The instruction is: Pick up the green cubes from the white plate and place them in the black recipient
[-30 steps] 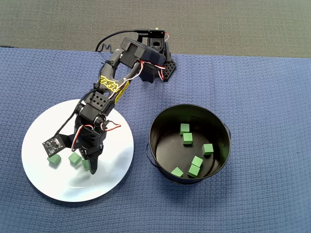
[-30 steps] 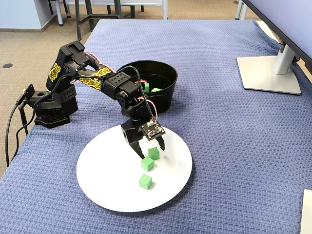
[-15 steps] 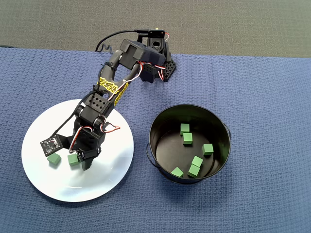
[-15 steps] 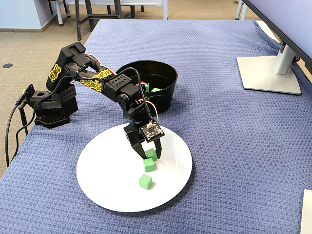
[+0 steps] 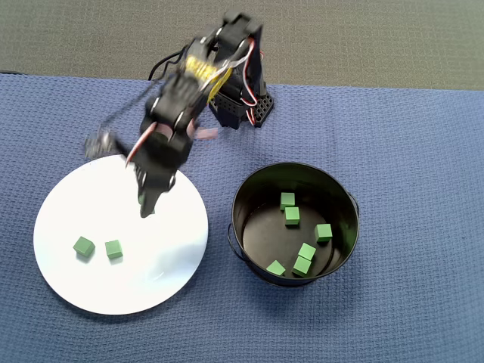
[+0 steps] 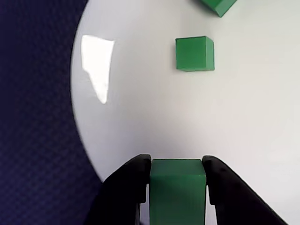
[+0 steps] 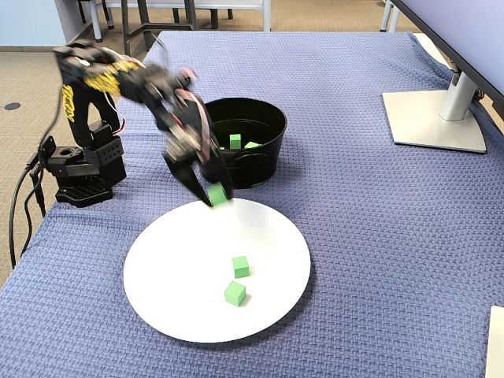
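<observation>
Blue cloth covers the bench. My gripper (image 6: 177,187) is clamped on one cube (image 6: 178,187), lifted above the plate (image 5: 174,249) near its rim. Two cubes (image 5: 99,247) lie on the plate; six sit in the bucket (image 5: 249,185). I should carry over the rim before releasing.

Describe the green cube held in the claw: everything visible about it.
The held green cube is small, matte and even in colour, with sharp edges and flat faces. In the wrist view it sits square between the two black fingers of the claw, which press on its opposite sides. In the fixed view it hangs raised above the far rim of the white plate, touching nothing else.
</observation>
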`<state>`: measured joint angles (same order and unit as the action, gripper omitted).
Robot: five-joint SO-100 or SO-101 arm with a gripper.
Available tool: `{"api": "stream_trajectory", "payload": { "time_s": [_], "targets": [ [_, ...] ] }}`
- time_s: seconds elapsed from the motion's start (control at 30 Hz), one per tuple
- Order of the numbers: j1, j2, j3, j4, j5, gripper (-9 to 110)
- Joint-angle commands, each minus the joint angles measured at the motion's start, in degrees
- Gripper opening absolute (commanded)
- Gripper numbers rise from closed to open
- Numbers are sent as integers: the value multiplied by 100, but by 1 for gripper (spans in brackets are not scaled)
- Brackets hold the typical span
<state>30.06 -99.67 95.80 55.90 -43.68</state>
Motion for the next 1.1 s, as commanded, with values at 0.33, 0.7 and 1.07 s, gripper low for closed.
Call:
{"api": "stream_trajectory", "payload": {
  "time_s": [0.33, 0.7, 1.07],
  "targets": [
    [-2962, -2628, 835, 554, 2672, 0],
    [-4482, -2153, 765, 633, 2461, 41],
    [-738, -932, 422, -475, -352, 0]
  ]
}}
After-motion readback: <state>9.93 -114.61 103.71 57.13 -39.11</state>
